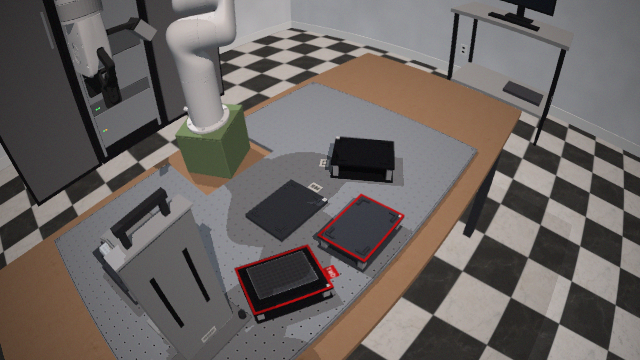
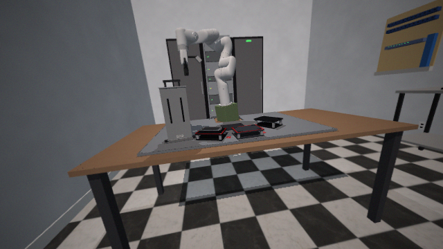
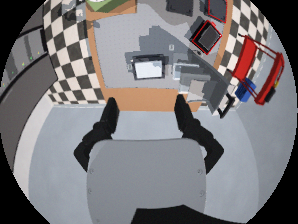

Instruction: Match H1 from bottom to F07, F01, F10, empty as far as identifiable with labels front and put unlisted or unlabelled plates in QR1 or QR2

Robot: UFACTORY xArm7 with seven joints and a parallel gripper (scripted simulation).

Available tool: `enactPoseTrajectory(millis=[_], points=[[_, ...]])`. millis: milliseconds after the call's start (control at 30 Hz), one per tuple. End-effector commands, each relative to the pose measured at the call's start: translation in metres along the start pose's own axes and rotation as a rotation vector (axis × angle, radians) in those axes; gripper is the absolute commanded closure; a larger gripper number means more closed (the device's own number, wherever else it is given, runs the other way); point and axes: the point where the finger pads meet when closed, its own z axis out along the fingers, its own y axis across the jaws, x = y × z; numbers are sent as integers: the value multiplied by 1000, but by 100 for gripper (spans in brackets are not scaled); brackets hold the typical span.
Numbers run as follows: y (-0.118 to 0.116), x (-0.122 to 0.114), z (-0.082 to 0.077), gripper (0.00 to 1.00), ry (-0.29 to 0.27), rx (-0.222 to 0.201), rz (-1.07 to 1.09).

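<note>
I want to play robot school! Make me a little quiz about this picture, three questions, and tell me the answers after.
1. True or false: the gripper is holding a plate.
2. How many nests on the deck have a red border?
3. Which red-bordered nest has a plate in it: A, the one nearest the tall grey plate hotel, or B, the one farther from it?

Key
1. False. Its fingers are wide open, high above the table.
2. Two: one and the other.
3. A. A gridded plate sits there.
</note>
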Motion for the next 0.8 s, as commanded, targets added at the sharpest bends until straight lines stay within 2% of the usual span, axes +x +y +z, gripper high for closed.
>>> enactPoseTrajectory(millis=[0,167,767], points=[[0,-1,-1,0,-2,-3,-30],[0,-1,-1,0,-2,-3,-30],[0,-1,25,0,-2,-3,-30]])
